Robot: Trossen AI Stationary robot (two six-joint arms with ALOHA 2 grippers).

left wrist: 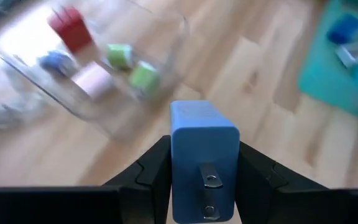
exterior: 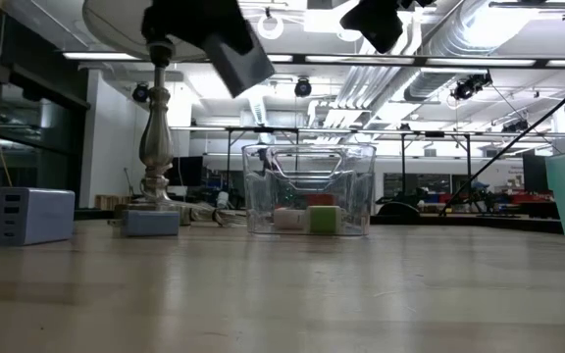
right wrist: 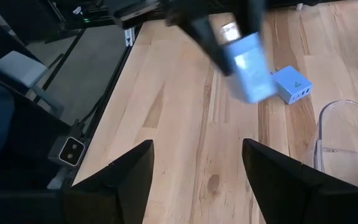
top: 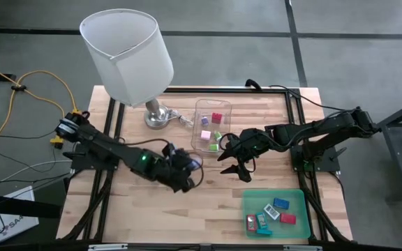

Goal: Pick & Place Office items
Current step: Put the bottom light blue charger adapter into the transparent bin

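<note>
My left gripper [top: 189,166] is shut on a light blue block with two metal prongs [left wrist: 204,137], held above the bare wood just near-left of the clear plastic box [top: 211,125]. The box holds red, pink, blue and green pieces [left wrist: 120,56]. My right gripper [top: 237,169] hangs open and empty to the right of the left one, near the box's near edge. Another light blue block [right wrist: 291,86] rests flat on the table. More small pieces [top: 274,213] lie in the flat green tray [top: 251,199] at the near right. My left gripper pinches the block's two opposite side faces [left wrist: 180,174] between its two fingers, with the pronged face turned back toward the wrist. The fingers slant downward from the table's left toward the clear box. The block is lifted clear of the table.
A lamp with a white shade [top: 128,49] stands on a metal base [top: 155,117] at the far left, beside the box. A pale charger block [exterior: 32,214] sits toward the left of the table in the low view. Bare wood lies between the box and the tray.
</note>
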